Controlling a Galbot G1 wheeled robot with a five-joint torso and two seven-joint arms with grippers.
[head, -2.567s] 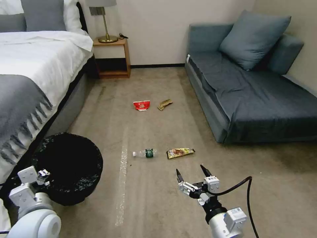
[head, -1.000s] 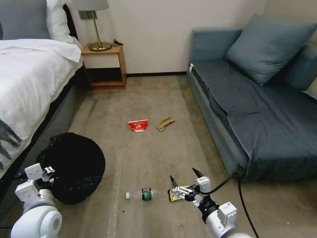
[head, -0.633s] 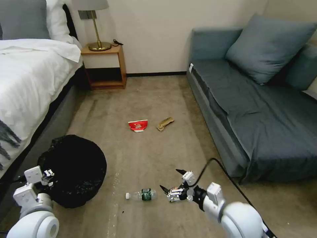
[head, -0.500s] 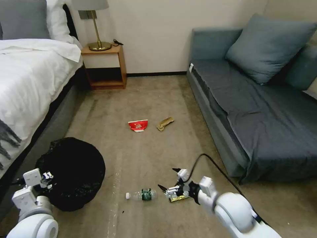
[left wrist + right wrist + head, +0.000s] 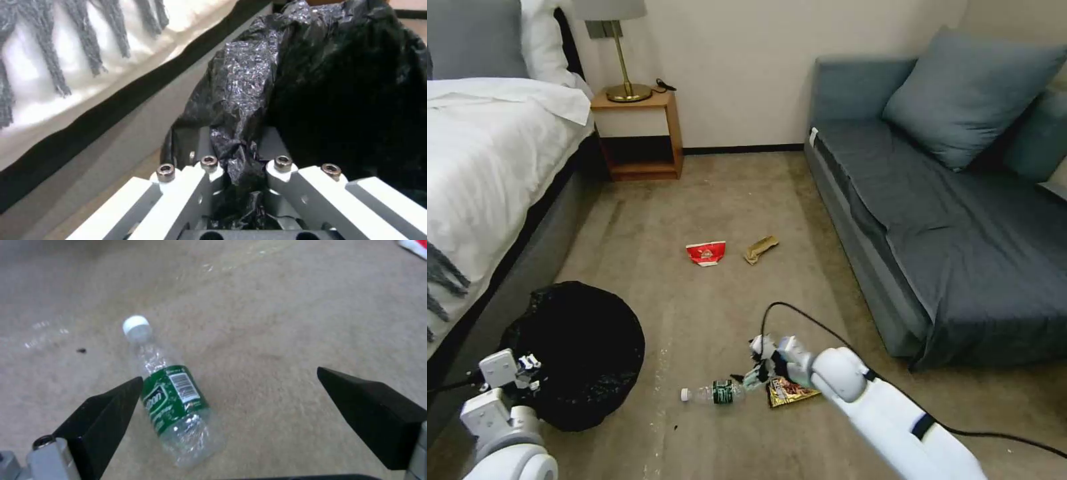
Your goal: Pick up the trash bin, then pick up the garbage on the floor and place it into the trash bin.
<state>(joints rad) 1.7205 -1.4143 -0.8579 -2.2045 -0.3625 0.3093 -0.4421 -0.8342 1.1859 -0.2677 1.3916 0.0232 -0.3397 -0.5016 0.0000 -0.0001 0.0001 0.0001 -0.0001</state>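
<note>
Two tools: left tool (image 5: 240, 156) clamped on the black liner of the trash bin (image 5: 577, 353) beside the bed (image 5: 487, 173); right tool (image 5: 231, 406) spread wide, low over the plastic bottle (image 5: 171, 396) lying on carpet (image 5: 720, 200), snack wrapper (image 5: 787, 392) adjacent.

Our arms are glossy white, with rounded shells at the joints. A black band rings our right forearm, and a black cable loops from our right gripper (image 5: 747, 379) back along that arm. This gripper's fingers (image 5: 106, 413) are matte black wedges tapering to points, seated on grey metal with a small round bolt. Our left gripper (image 5: 238, 166) has white angular linkage bars pinned with four dark hex-socket screws, grey inner fingers, and boxy white housings behind it.
</note>
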